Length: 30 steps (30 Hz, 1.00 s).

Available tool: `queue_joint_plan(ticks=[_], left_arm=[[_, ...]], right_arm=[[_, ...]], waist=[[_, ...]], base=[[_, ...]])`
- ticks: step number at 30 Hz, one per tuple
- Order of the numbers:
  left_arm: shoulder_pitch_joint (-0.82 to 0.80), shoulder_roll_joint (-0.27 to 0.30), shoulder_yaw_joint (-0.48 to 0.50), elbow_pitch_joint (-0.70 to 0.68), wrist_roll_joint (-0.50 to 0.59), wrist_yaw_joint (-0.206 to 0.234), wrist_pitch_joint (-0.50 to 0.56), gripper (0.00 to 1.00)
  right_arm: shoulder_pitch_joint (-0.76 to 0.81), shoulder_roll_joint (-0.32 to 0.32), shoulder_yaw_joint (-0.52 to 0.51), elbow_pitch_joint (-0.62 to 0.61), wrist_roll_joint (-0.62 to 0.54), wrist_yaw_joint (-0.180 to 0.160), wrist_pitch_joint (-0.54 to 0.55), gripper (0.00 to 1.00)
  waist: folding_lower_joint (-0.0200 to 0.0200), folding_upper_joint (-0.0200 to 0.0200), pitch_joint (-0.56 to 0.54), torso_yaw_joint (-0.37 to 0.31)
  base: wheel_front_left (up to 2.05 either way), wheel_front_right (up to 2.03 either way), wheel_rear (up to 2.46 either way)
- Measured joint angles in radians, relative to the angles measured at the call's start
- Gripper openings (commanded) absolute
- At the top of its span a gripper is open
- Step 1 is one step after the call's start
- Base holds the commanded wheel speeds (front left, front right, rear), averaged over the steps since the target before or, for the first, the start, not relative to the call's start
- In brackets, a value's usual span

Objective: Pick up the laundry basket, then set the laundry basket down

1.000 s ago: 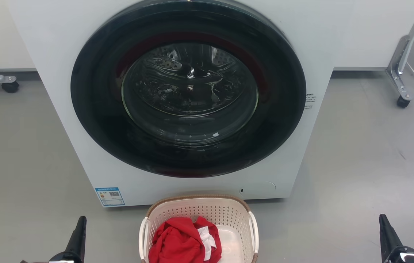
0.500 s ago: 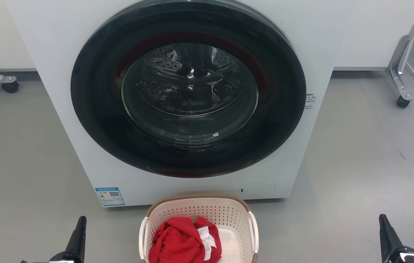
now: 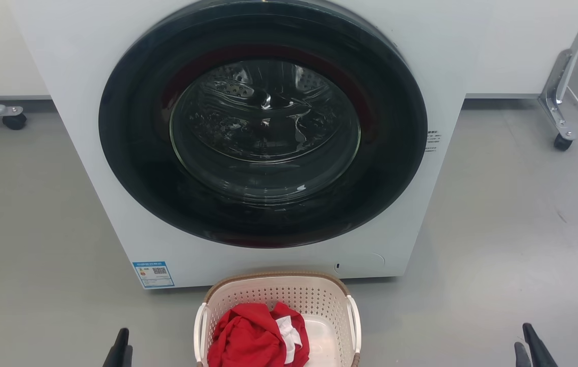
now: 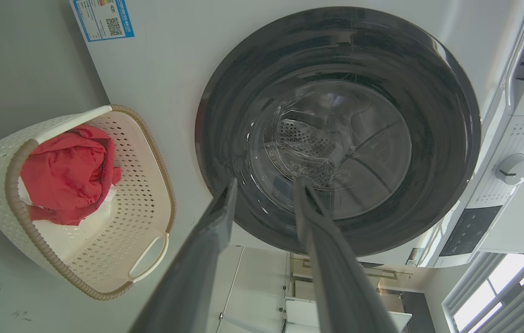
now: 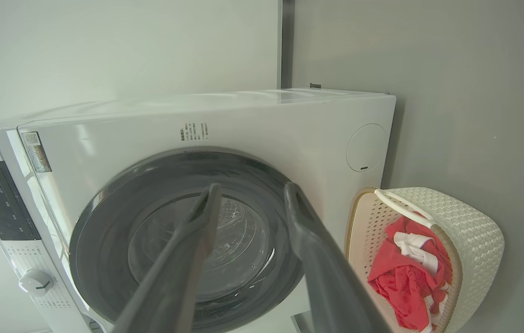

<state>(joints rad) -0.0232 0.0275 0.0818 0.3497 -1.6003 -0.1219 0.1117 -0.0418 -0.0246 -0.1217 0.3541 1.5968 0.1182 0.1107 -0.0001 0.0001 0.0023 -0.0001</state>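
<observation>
My left pincer (image 4: 265, 185) stood with its two fingers apart and nothing between them; the glass of the round door (image 4: 336, 134) showed through the gap. My right pincer (image 5: 252, 189) was parted in the same way and was just as empty. In the head view they poked up at seven o'clock and five o'clock, each over bare grey floor (image 3: 498, 229) and well apart from everything else.

Between them, at six o'clock in that view, the laundry basket (image 3: 273, 294) sat upright on the floor, and neither pincer touched it. From my left wrist it lay out at nine o'clock, from my right wrist at four o'clock. A bunched red garment (image 3: 248, 336) filled the nine o'clock side of its inside, with a bit of white cloth (image 3: 289, 334) against the red at three o'clock. The pale bottom was bare beyond that.

The basket's far rim was close to the foot of the white washing machine (image 3: 64, 102); whether they touched I could not tell. The machine's dark door was shut, with the steel drum visible behind the glass. A blue label (image 3: 153, 273) was stuck at seven o'clock from the door. A black caster (image 3: 562, 141) stood off at two o'clock.
</observation>
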Motion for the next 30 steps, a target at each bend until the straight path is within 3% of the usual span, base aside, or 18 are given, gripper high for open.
queue_joint_plan(ticks=[9,15,30], left_arm=[[0.002,0.000,-0.037,-0.009,0.020,0.001,-0.033,1.00],[0.002,0.001,-0.055,-0.026,0.072,0.017,-0.053,1.00],[0.001,0.008,-0.143,-0.063,0.344,0.066,-0.114,1.00]], right_arm=[[0.000,0.000,0.033,-0.002,-0.015,-0.005,-0.033,1.00],[0.000,0.000,0.052,-0.018,-0.079,-0.031,-0.052,1.00],[-0.001,-0.001,0.151,-0.053,-0.349,-0.075,-0.113,1.00]], waist=[[0.0001,-0.0001,0.000,0.000],[0.0000,-0.0001,0.001,0.000],[0.0001,-0.0001,0.008,0.001]], base=[[0.00,0.00,0.00],[0.00,0.00,0.00],[0.00,0.00,0.00]])
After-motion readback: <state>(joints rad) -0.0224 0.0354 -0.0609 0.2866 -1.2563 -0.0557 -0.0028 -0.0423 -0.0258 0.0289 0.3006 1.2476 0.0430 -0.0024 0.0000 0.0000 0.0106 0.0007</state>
